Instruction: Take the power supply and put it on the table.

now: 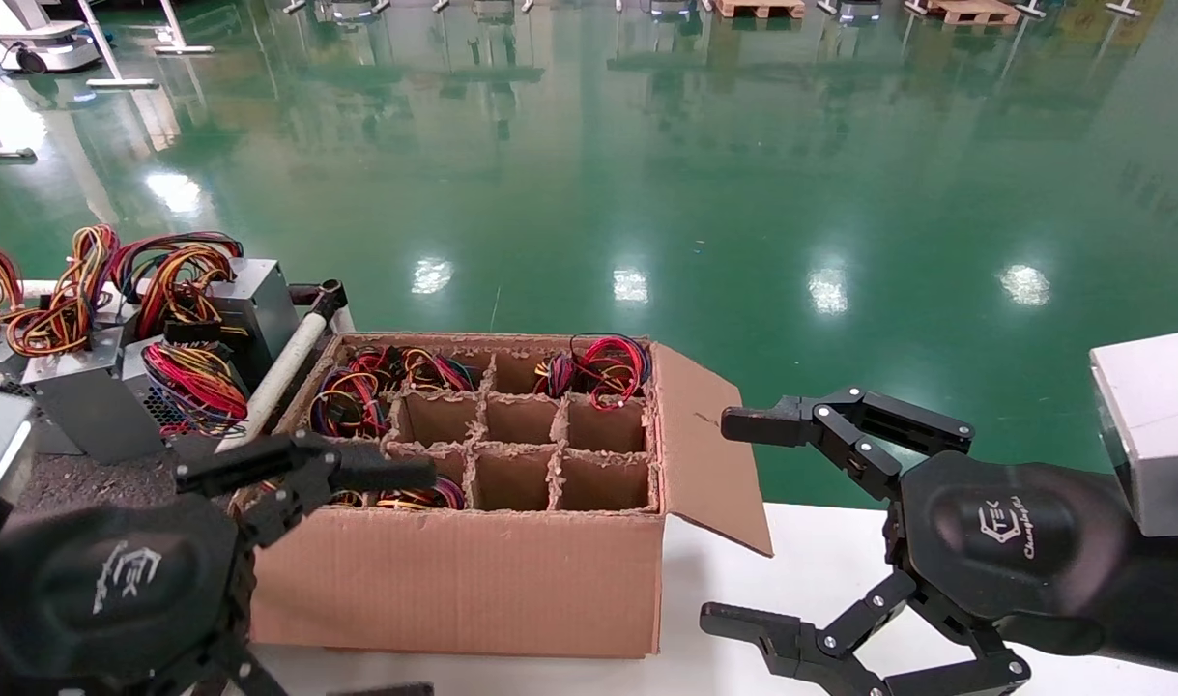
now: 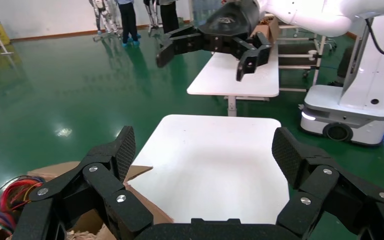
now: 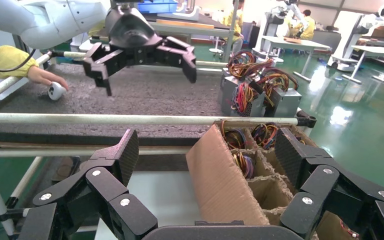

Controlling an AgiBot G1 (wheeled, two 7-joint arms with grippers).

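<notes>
Power supplies sit in cells of the brown cardboard box [image 1: 453, 580], showing mostly as looped wire bundles, one at the far right [image 1: 598, 367], one at the far left [image 1: 357, 396] and one at the front left [image 1: 419, 498]. My left gripper [image 1: 410, 580] hangs open and empty above the box's front left corner; its wrist view looks across the white tabletop [image 2: 215, 165]. My right gripper [image 1: 724, 520] is open and empty to the right of the box flap. The table [image 1: 76, 483], dark grey and speckled, lies left of the box behind a white rail [image 1: 279, 372].
Several grey power supplies with wire bundles [image 1: 96, 387] stand clustered on the dark table near the box. A person's hand [image 3: 45, 77] rests at the table's far side by a small white round object [image 3: 56, 90]. Green floor lies beyond the box.
</notes>
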